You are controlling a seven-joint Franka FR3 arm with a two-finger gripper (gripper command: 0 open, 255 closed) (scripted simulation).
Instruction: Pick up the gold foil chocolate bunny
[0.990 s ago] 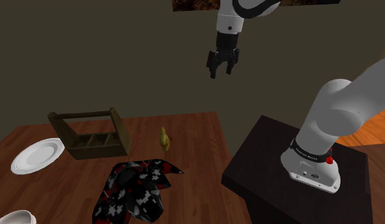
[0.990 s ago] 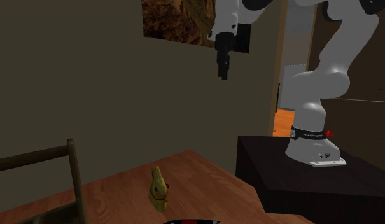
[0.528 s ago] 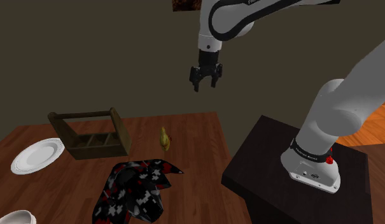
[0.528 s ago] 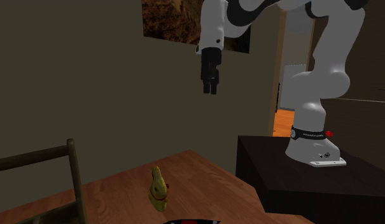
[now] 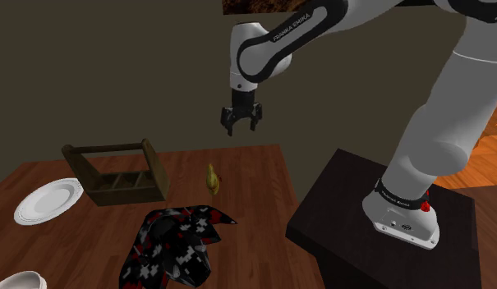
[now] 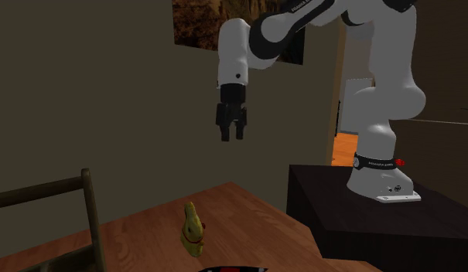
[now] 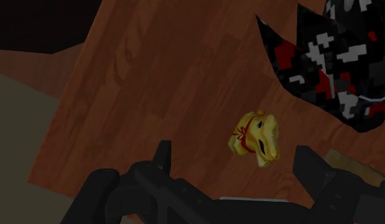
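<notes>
Black two-finger gripper (image 5: 239,123), spread open and empty, hangs mid-frame above the small gold foil bunny (image 5: 212,177) on the brown wooden tabletop (image 5: 259,176), seemingly aligning to descend.

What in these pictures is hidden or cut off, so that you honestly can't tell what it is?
- White dish: shoulder view, cut by the lower left corner; bowl or plate, I cannot tell.
- Wall picture: second exterior view, cut by the top edge; its subject is unreadable.
- Patterned cloth: second exterior view, a sliver at the bottom edge.
- Bunny: shoulder view, too small to show its face.
</notes>
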